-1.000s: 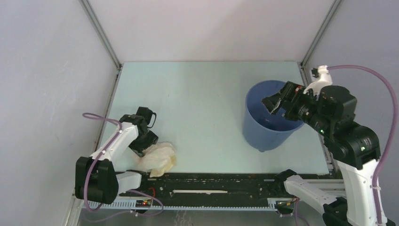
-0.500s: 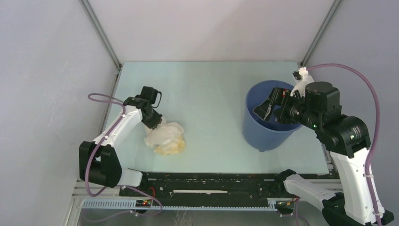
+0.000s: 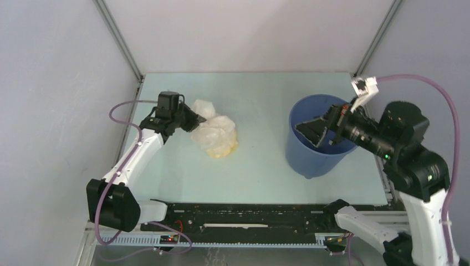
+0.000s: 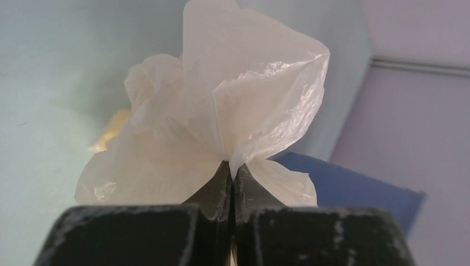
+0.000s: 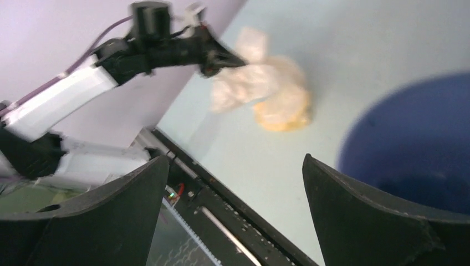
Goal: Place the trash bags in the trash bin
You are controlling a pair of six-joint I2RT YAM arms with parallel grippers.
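Step in hand: carry phase, as I judge it; the bag is gripped but not yet near the bin.
Left gripper (image 4: 231,173): fingers pressed together on a thin fold of the trash bag (image 3: 217,133); no gap shows between them in the left wrist view.
Right gripper (image 3: 311,132): jaws wide apart, nothing between them, poised over the mouth of the blue trash bin (image 3: 315,158).
Bag position: left of centre on the table (image 3: 260,100), just beside the left fingertips, well apart from the bin. Whitish crumpled bulk, with a yellowish patch on its near side.
Bag contact with table: cannot tell whether the underside rests on the surface or hangs clear.
Bin: upright at the right side of the table, interior looks empty where visible.
Risk 1: the pinch takes only a small fold of slick, crinkly film; a fast swing could pull it free and drop the bag short.
Risk 2: if the bulk trails on the table, drag could tug it out of the grip.
Risk 3: the right gripper occupies the bin mouth; the two arms could meet there unless it clears.
Risk 4: the puffed bag could drape over the rim instead of falling in.
Risk 5: a knock could tip or shove the light bin.
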